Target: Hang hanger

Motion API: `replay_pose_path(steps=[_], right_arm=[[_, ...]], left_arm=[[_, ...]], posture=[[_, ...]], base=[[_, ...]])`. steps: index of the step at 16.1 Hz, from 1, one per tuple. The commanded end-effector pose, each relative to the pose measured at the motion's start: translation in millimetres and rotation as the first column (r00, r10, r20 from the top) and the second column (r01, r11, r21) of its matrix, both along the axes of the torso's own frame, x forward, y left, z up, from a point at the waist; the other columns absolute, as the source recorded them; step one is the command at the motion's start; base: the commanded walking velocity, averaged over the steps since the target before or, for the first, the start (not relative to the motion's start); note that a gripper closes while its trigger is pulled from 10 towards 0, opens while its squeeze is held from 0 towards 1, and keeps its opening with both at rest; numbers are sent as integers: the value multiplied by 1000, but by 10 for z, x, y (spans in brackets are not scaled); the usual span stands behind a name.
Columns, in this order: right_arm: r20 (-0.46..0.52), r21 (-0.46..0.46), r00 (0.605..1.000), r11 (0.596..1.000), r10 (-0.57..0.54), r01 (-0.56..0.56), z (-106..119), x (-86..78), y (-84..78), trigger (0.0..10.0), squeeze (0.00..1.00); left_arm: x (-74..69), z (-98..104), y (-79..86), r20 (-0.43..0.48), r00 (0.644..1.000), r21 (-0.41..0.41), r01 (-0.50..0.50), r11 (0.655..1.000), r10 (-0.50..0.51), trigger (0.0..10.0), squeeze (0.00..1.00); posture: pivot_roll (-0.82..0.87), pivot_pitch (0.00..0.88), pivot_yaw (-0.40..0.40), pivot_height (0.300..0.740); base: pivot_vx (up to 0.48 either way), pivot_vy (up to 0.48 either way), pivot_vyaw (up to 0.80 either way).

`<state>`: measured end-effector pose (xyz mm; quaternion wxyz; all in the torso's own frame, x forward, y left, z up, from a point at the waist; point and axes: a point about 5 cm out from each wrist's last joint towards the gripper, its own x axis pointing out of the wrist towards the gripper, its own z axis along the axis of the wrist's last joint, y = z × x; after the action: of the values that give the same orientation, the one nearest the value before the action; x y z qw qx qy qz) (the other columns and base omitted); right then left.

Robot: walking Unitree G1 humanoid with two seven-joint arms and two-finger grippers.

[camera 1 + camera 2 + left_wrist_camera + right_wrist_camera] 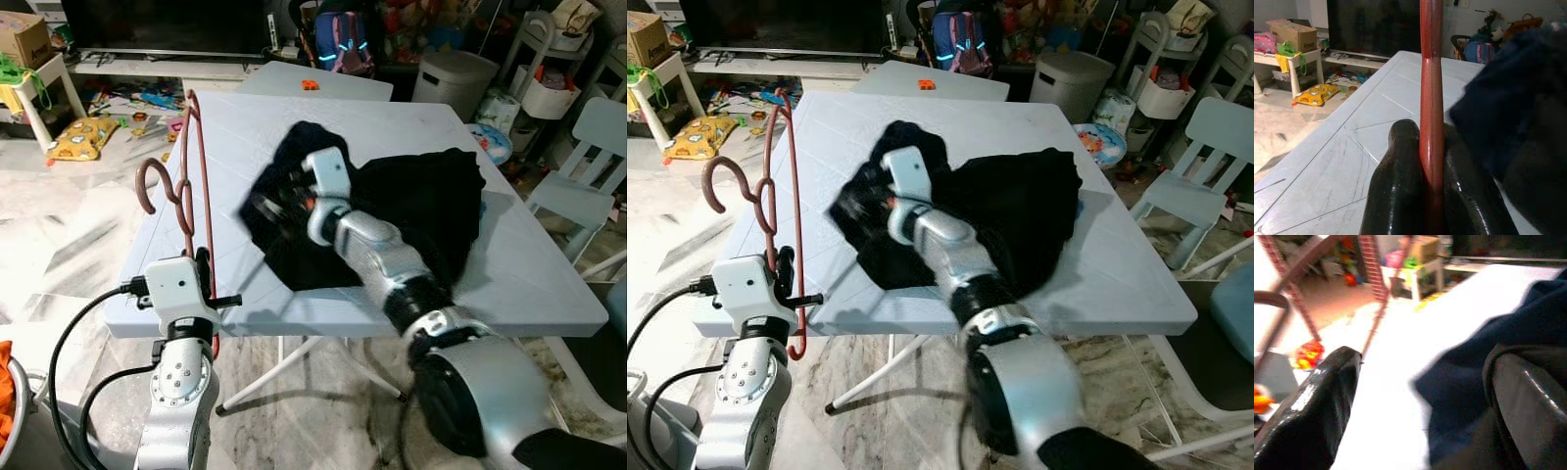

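Here we hold the hanger (pixel 192 186) upright, pinched in our left gripper (pixel 1431 171) beside the table's (pixel 549 284) near-left edge, while our spread right gripper (pixel 1415 401) reaches the dark garment (pixel 431 211) lying on it.

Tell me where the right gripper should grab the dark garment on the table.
Probably the dark garment edge nearest the hanger, approached from the right. The right gripper is open there, and that bunched edge faces the hanger in the left gripper.
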<state>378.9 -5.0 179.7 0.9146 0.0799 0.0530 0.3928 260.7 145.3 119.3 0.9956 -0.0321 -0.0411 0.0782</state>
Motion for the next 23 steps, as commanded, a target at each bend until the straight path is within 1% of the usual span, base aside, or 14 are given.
replay_pose_path(steps=[1, 3, 4, 5, 6, 7, 11, 13, 15, 16, 17, 19, 21, 23], right_arm=[[56, 42, 997, 998, 49, -51, 137, -3, 32, 10000, 0], [90, 62, 996, 998, 15, -21, 169, 21, -31, 10000, 0], [110, 84, 991, 994, -73, 64, 223, 93, -188, 10000, 0], [128, 70, 987, 993, -101, 92, 239, 115, -243, 10000, 0], [240, -65, 966, 991, -99, 117, 240, 128, -344, 10000, 0], [303, -119, 946, 980, -118, 160, 263, 147, -442, 10000, 0], [456, -209, 850, 896, -264, 391, 383, 253, -921, 10000, 0], [456, -301, 856, 863, -244, 406, 335, 271, -1093, 10000, 0], [433, -459, 877, 787, -208, 413, 179, 270, -1277, 10000, 0], [433, -459, 877, 787, -208, 413, 179, 270, -1277, 10000, 0], [378, -580, 901, 705, -213, 409, -19, 247, -1456, 10000, 0], [324, -654, 909, 633, -261, 414, -212, 194, -1682, 10000, 0], [285, -669, 888, 589, -360, 453, -319, 154, -1876, 10000, 0], [202, -711, 916, 591, -347, 380, -488, 80, -1918, 10000, 0]], left_arm=[[-10, -47, -39, -30, 1000, -10, -7, 1000, 7, 10000, 0], [-8, -42, -43, -29, 1000, -10, -8, 1000, 8, 10000, 0], [-7, -47, -46, -31, 999, -10, -8, 1000, 8, 10000, 0], [-6, -50, -49, -32, 999, -10, -8, 1000, 8, 10000, 0], [-8, -49, -55, -32, 999, -10, -6, 1000, 6, 10000, 0], [-7, -49, -56, -32, 999, -11, -7, 1000, 6, 10000, 0], [-3, -52, -64, -32, 999, -15, -8, 1000, 8, 10000, 0], [0, -53, -69, -32, 999, -15, -4, 1000, 4, 10000, 0], [1, -54, -63, -33, 999, -14, -3, 1000, 3, 10000, 0], [1, -54, -63, -33, 999, -14, -3, 1000, 3, 10000, 0], [3, -54, -55, -33, 999, -13, -3, 1000, 2, 10000, 0], [1, -52, -55, -33, 999, -11, -1, 1000, 0, 10000, 0], [-3, -52, -49, -34, 999, -9, 0, 1000, -1, 10000, 0], [-4, -50, -45, -35, 999, -8, 0, 1000, -1, 10000, 0]], posture=[[80, 0, -106, 740], [75, 0, -105, 740], [70, 0, -103, 740], [69, 0, -102, 740], [68, 0, -103, 740], [67, 0, -103, 740], [59, 0, -102, 740], [60, 0, -101, 740], [59, 0, -100, 740], [59, 0, -100, 740], [59, 0, -99, 740], [64, 0, -98, 740], [66, 0, -96, 740], [68, 0, -97, 740]], base=[[0, 0, 0], [0, 0, 0], [0, 0, 0], [0, 0, 0], [0, 0, 0], [0, 0, 0], [0, 0, 0], [0, 0, 0], [0, 0, 0], [0, 0, 0], [0, 0, 0], [0, 0, 0], [0, 0, 0], [0, 0, 0]])
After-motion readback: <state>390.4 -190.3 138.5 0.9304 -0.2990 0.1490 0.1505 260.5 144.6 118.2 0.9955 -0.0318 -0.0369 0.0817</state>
